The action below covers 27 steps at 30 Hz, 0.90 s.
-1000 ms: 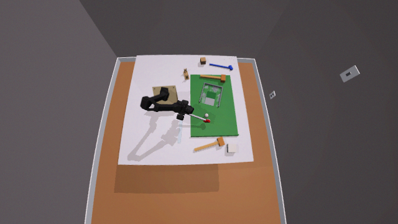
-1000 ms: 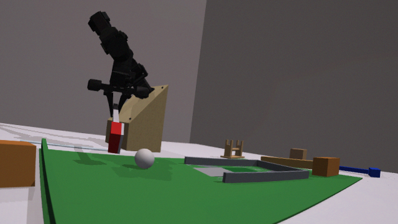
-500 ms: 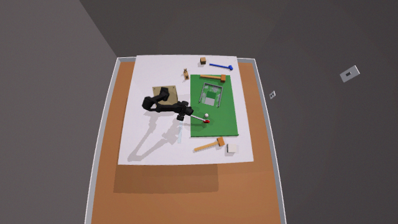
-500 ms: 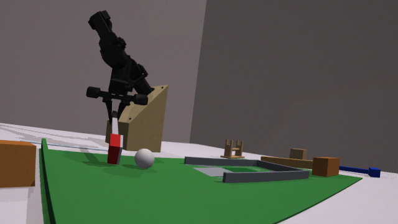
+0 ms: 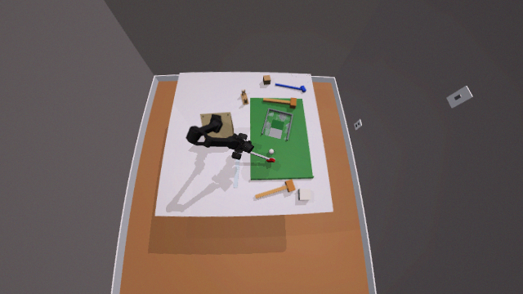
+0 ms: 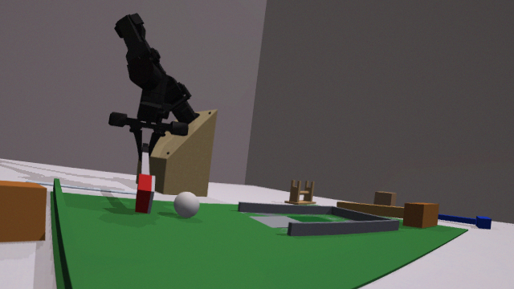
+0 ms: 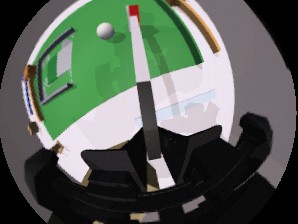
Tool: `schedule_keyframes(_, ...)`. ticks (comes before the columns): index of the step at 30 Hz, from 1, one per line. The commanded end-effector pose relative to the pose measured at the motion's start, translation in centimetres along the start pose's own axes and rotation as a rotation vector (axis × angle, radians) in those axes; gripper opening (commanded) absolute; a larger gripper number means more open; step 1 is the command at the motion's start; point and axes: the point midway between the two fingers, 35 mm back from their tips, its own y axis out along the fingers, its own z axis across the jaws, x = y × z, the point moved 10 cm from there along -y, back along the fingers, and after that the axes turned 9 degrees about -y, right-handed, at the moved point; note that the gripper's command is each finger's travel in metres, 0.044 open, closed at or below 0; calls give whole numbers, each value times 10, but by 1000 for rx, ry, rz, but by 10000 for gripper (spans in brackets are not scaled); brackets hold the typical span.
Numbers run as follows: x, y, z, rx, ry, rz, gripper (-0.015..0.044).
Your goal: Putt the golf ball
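Observation:
My gripper [image 6: 144, 156] is shut on the handle of the red putter [image 5: 270, 160] [image 6: 144, 193] [image 7: 133, 12], whose pale shaft slants down over the green mat [image 5: 261, 171] [image 6: 161, 249]. The red head hangs low at the mat; whether it touches is unclear. The white golf ball [image 5: 271, 151] [image 6: 186, 205] [image 7: 105, 31] rests on the mat beside the head, with a small gap between them. The head is on the ball's side away from the grey ramp [image 5: 274, 133] [image 6: 273, 221] [image 7: 64, 57]. Beyond the ramp is the raised green [image 5: 278, 124], inside grey rails.
One orange mallet [image 5: 290, 185] [image 6: 22, 210] lies outside the mat's raised edge, near a white block [image 5: 304, 194]. Another mallet [image 5: 293, 102] [image 6: 421, 215] lies at the mat's far end. Beyond are a blue mallet [image 5: 302, 88], a brown cube [image 5: 266, 79] and a small wooden rack [image 6: 295, 193].

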Motion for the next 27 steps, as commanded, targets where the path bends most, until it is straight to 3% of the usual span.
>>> schedule_keyframes(1,0,0,-13,1,1,-10,0)
schedule_keyframes(12,-2,2,-18,-2,4,-3,0)
schedule_keyframes(23,20,3,99,18,2,-4,0)
schedule_keyframes(27,18,1,114,7,-1,-11,0)
